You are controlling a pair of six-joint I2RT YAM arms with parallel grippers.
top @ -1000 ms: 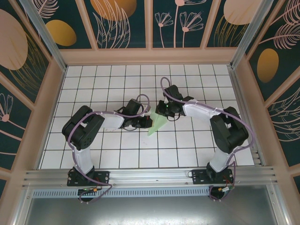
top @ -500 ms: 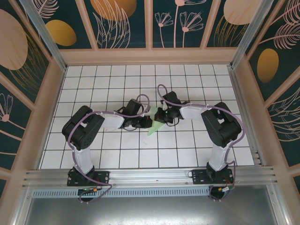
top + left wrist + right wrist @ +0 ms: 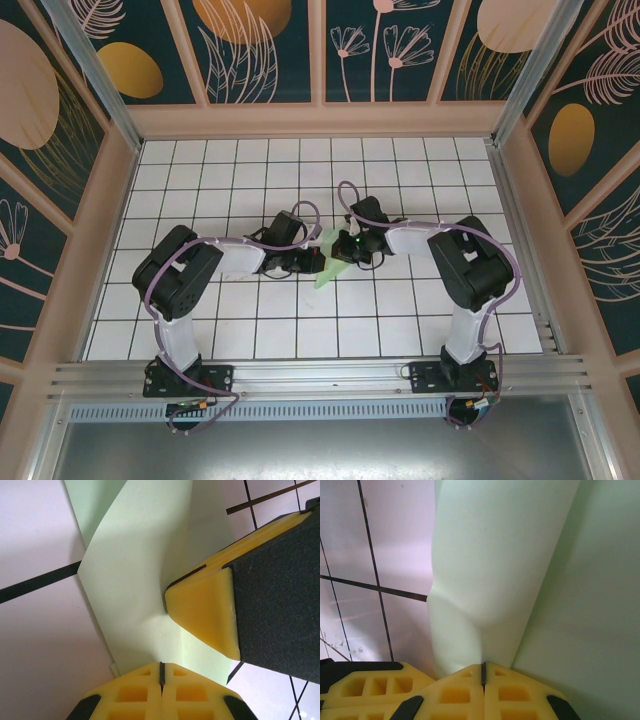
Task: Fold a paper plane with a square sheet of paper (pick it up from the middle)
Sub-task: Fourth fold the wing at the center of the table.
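Left wrist view, left gripper (image 3: 161, 671): jaws clenched flush. The yellow pads meet at a thin seam and nip the near edge of the paper plane (image 3: 135, 570).
Right wrist view, right gripper (image 3: 483, 672): jaws pressed together the same way. A fold of the paper runs straight into the seam, so it is grasping the plane.
Right fingertip (image 3: 202, 612): a yellow wedge seen from the left wrist. It lies against the paper's face, just beside the left gripper's hold.
Paper surface: pale mint green, plain and unmarked.
Paper folds: layered. In the right wrist view one straight crease divides a flat panel from a bowed flap, and the flap has a soft dent near the grip. In the left wrist view a shaded upper flap sits behind a lighter sheet that curves toward the pinch.
Paper position: top external view shows it at the middle of the table (image 3: 200, 330), as a slim shape narrowing toward the table's near edge.
Gripper positions: the left gripper is just left of the table's middle and the right gripper just right of it. The paper is caught between them.
Table: white tiles with dark grid lines.
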